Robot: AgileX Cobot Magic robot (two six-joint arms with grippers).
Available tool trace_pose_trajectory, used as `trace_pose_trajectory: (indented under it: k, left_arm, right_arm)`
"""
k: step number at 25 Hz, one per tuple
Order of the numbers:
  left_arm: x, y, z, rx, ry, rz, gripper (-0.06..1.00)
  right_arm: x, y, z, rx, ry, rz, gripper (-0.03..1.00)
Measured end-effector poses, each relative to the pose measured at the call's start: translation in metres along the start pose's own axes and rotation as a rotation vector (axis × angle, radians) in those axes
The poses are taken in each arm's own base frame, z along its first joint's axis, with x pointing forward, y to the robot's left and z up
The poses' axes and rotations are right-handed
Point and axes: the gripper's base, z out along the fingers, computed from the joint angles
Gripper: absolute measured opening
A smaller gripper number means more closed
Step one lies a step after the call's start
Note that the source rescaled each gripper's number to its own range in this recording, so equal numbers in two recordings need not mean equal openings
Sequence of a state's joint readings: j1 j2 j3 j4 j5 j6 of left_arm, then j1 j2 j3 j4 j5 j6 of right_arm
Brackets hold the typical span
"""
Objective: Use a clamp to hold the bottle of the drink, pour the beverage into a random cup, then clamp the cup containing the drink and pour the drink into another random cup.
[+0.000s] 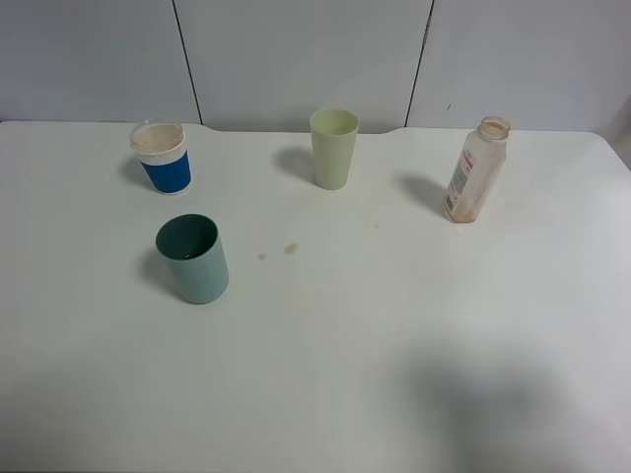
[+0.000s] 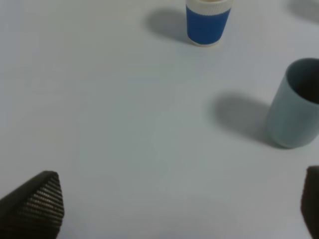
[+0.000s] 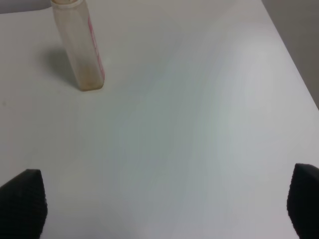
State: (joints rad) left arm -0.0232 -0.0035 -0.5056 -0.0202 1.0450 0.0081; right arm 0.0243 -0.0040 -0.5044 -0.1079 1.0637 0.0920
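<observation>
A clear, uncapped bottle [image 1: 475, 169] with a red-printed label stands upright at the table's back right and looks nearly empty; it also shows in the right wrist view [image 3: 79, 47]. A blue cup [image 1: 163, 158] with a white rim stands at the back left, with a beige surface at its top. A teal cup [image 1: 192, 258] stands in front of it. A pale green cup [image 1: 333, 148] stands at the back middle. My left gripper [image 2: 172, 214] is open and empty, short of the teal cup [image 2: 294, 107] and the blue cup [image 2: 207, 22]. My right gripper [image 3: 162, 204] is open and empty, short of the bottle. Neither gripper shows in the exterior high view.
Two small brown spots [image 1: 290, 248] lie on the white table [image 1: 394, 345] between the teal cup and the middle. A grey panelled wall [image 1: 296, 49] runs behind the table's back edge. The table's right edge [image 3: 294, 55] shows in the right wrist view.
</observation>
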Motion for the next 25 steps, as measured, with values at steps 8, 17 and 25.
trace_pose_trajectory:
  k: [8, 17, 25]
  left_arm:
    - [0.0, 0.0, 0.0, 0.0, 0.0, 0.0, 0.9]
    - [0.0, 0.0, 0.0, 0.0, 0.0, 0.0, 0.9]
    - [0.0, 0.0, 0.0, 0.0, 0.0, 0.0, 0.91]
  right_arm:
    - [0.0, 0.0, 0.0, 0.0, 0.0, 0.0, 1.0]
    - [0.0, 0.0, 0.0, 0.0, 0.0, 0.0, 1.0]
    - [0.0, 0.0, 0.0, 0.0, 0.0, 0.0, 1.0]
